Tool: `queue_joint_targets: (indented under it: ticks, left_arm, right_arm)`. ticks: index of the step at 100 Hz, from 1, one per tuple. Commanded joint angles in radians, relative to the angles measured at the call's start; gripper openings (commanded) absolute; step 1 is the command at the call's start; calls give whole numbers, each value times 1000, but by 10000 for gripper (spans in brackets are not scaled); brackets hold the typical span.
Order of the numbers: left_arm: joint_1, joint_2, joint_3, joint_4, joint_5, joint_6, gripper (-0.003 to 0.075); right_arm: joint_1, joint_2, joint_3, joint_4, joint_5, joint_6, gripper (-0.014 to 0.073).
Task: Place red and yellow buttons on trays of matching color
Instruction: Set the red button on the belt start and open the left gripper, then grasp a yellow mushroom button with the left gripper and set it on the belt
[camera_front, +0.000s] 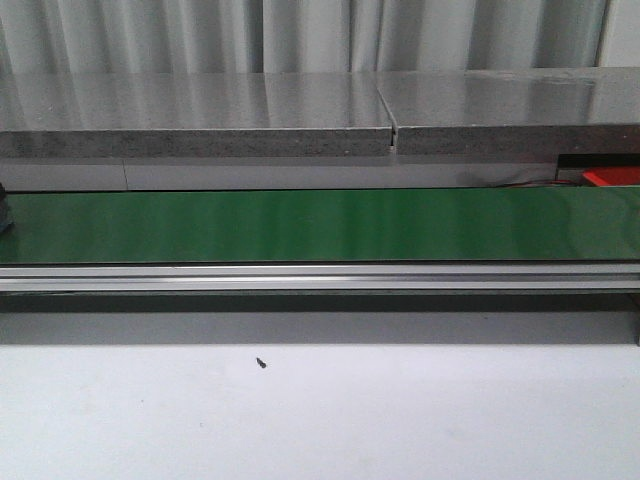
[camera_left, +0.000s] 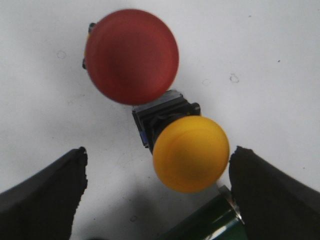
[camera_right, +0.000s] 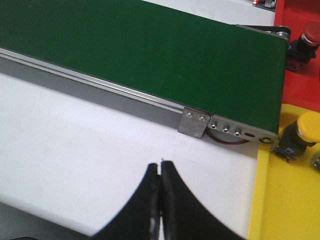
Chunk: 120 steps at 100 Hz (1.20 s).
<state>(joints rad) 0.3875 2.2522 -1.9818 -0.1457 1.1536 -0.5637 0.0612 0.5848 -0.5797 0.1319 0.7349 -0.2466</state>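
Observation:
In the left wrist view a red button and a yellow button lie on the white table. My left gripper is open above them; the yellow button sits between its fingers, close to one finger. In the right wrist view my right gripper is shut on nothing over the white table. Beyond the belt's end lie a red tray holding a red button and a yellow tray holding a yellow button. A sliver of the red tray shows in the front view.
A green conveyor belt runs across the table with an aluminium rail along its front. Its end roller shows by my left fingers. A grey stone ledge stands behind the belt.

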Motion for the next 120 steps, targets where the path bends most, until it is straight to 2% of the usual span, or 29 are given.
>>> queue_joint_targets:
  ticks: [1, 22, 43, 51, 80, 105, 120]
  left_arm:
    - [-2, -46, -32, -28, -25, -13, 547]
    - [-2, -30, -32, -32, -59, -13, 524]
    - [-2, -30, -32, -32, -84, -13, 280]
    - [-2, -30, -32, -32, -84, -13, 233]
    - [-2, -77, -32, -32, -54, 71, 225]
    - [-2, -175, -32, -32, -16, 267, 222]
    - [-11, -224, -32, -32, 85, 373, 222]
  right_arm:
    - [-1, -1, -24, 5, -64, -8, -69]
    - [-1, -1, -24, 5, -64, -8, -69]
    - [-1, -1, -24, 5, -64, -8, -69]
    - [-1, -1, -24, 5, -64, -8, -69]
    - [-1, -1, -24, 5, -64, -8, -69]
    - [-1, -1, -24, 5, -72, -8, -69]
    - [-1, -1, -24, 5, -72, -8, -69]
